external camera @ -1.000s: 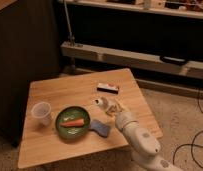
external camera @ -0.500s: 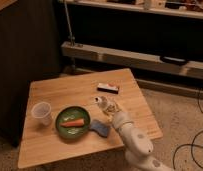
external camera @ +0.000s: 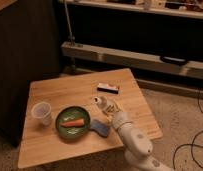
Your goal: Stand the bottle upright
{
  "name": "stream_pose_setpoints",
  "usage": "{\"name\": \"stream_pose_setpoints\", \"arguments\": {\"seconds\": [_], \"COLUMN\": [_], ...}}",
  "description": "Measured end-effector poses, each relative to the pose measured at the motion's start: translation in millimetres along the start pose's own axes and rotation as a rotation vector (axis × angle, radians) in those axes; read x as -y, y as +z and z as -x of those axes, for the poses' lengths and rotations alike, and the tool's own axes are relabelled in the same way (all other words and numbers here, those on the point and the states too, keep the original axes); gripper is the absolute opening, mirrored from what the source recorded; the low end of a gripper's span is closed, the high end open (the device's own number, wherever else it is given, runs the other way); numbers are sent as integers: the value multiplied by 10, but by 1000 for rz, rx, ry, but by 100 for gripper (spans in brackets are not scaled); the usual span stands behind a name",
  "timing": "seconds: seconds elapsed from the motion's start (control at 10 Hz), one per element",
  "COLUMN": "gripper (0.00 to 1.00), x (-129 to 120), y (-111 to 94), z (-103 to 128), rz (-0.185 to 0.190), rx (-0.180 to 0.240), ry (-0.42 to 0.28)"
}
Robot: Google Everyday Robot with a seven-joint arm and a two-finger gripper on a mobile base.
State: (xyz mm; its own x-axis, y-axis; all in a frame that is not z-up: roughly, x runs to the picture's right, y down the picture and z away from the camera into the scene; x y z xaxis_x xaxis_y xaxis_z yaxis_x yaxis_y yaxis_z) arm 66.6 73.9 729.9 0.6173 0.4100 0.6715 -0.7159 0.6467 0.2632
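**STATION STATUS: GRIPPER AT BOTTLE, RIGHT-CENTRE OF BENCH**

1. Arm. The pale arm (external camera: 134,144) enters over the near edge of the wooden bench (external camera: 50,152), close to the near right corner. It reaches toward the far edge, leaning slightly left.

2. Near row. A blue sponge (external camera: 100,128) lies flat just left of the arm, a little in from the near edge. A round green plate (external camera: 60,129) sits touching or just beside the sponge on its left. The plate holds an orange carrot-like piece (external camera: 74,122) lying across its middle.

3. Left side. A translucent plastic cup (external camera: 42,113) stands upright near the left edge, just beside the plate and apart from it.

4. Gripper. The gripper (external camera: 113,108) is at the end of the arm, over the right-centre of the bench and beyond the sponge. Whether it is clenched or released cannot be told.

5. Bottle. The bottle (external camera: 100,102) is at the left side of the gripper, right of the bench centre, between the plate and the dark box. Its light cap end points left and away from the gripper, so the bottle is not upright. Whether it rests on the wood or is raised off it cannot be told, nor whether the gripper touches it.

6. Far row. A flat dark box (external camera: 108,88) with red-white marks lies beyond the bottle, well in from the far right corner.

7. Surroundings. A dark cabinet (external camera: 25,45) stands past the far left corner. A metal shelf rail (external camera: 135,57) runs behind the far edge. Black cable (external camera: 196,146) lies on the floor past the right edge.
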Motion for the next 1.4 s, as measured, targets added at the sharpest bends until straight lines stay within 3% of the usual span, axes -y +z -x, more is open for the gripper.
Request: {"name": "stream_pose_setpoints", "arguments": {"seconds": [0.2, 0.7, 0.9, 1.2, 1.4], "gripper": [0, 0, 0, 0, 0], "x": [49, 165, 142, 35, -100], "y": [29, 177, 209, 208, 187], "z": [-80, -320, -390, -451, -499], "rz": [-17, -87, -95, -97, -105], "rx": [-43, -164, -193, -216, -215], "ry": [112, 733, 789, 668, 651]}}
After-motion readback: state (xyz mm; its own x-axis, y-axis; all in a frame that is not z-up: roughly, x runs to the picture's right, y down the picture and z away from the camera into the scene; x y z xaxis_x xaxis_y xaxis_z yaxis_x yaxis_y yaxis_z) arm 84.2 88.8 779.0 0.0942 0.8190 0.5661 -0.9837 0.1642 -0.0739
